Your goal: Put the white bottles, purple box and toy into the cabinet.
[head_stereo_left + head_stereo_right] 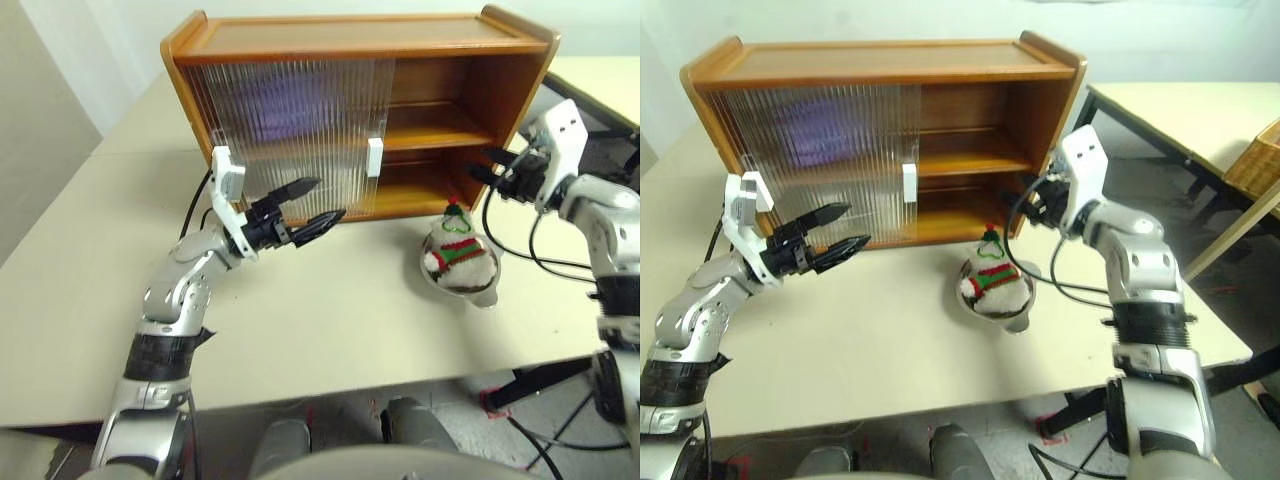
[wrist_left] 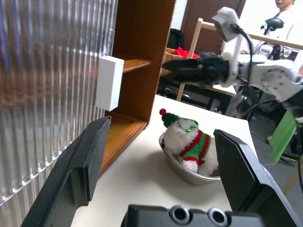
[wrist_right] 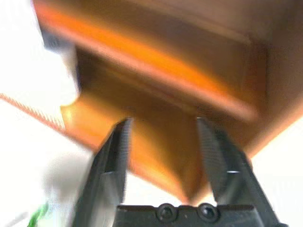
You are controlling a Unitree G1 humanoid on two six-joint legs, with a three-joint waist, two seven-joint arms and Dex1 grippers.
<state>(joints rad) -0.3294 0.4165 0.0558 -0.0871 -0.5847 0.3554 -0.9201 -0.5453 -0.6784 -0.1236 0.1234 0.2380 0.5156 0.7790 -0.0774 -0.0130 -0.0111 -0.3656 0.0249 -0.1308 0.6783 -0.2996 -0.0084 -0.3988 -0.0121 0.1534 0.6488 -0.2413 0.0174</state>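
Observation:
The cabinet stands at the back of the table, its ribbed door covering the left half and the right half open. A purple blur behind that door on the upper shelf is the purple box. The white bottles are hidden. In front of the open half, the toy sits in a steel bowl. My left gripper hovers open before the door, holding nothing. My right gripper is open and empty at the cabinet's lower right corner, above and behind the toy.
The beige table has bare room between my arms. Black cables hang by the right arm near the table's right edge. A second table and a wicker basket stand further right. A person is in the background.

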